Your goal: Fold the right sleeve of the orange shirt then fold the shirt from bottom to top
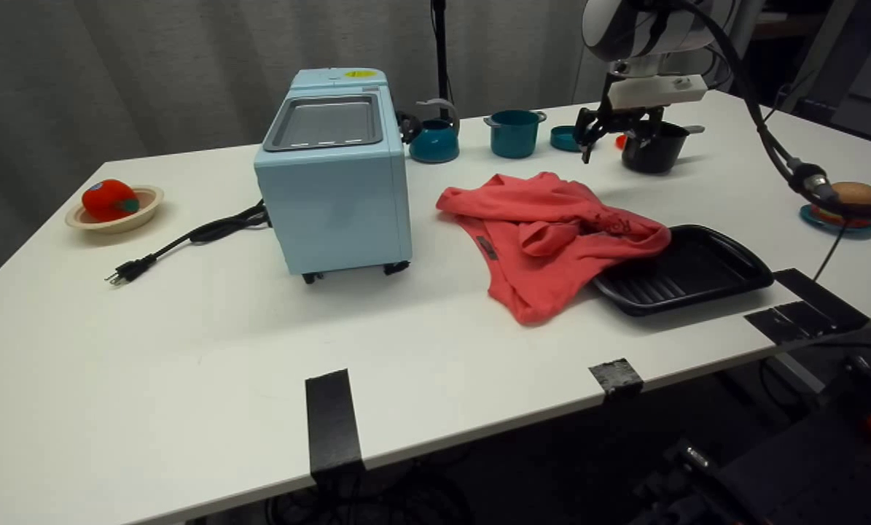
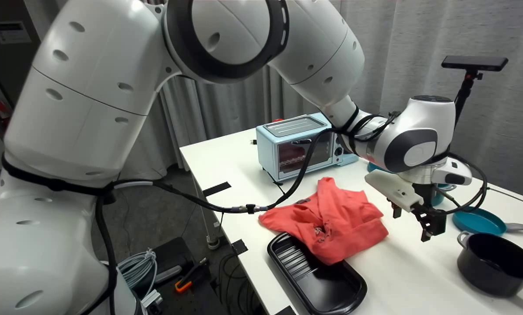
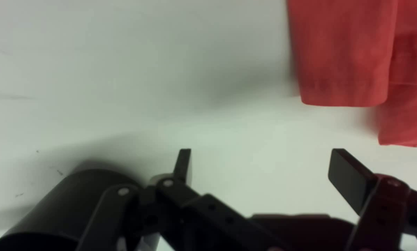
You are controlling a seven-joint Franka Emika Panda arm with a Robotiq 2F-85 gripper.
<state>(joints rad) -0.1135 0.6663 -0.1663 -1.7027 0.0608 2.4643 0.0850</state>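
Observation:
The orange shirt, coral-red here, lies bunched and partly folded on the white table. The shirt also shows in an exterior view and at the upper right of the wrist view. One sleeve lies across its body, and one end rests over the edge of the black tray. My gripper is beside the shirt, above the table and apart from the cloth. In the wrist view the gripper has its fingers wide apart with only bare table between them. Parts of the shirt are hidden under its own folds.
The black ridged tray touches the shirt. A black pot stands close to the gripper, also in the wrist view. A light blue toaster oven stands beside the shirt. A teal pot and kettle stand behind.

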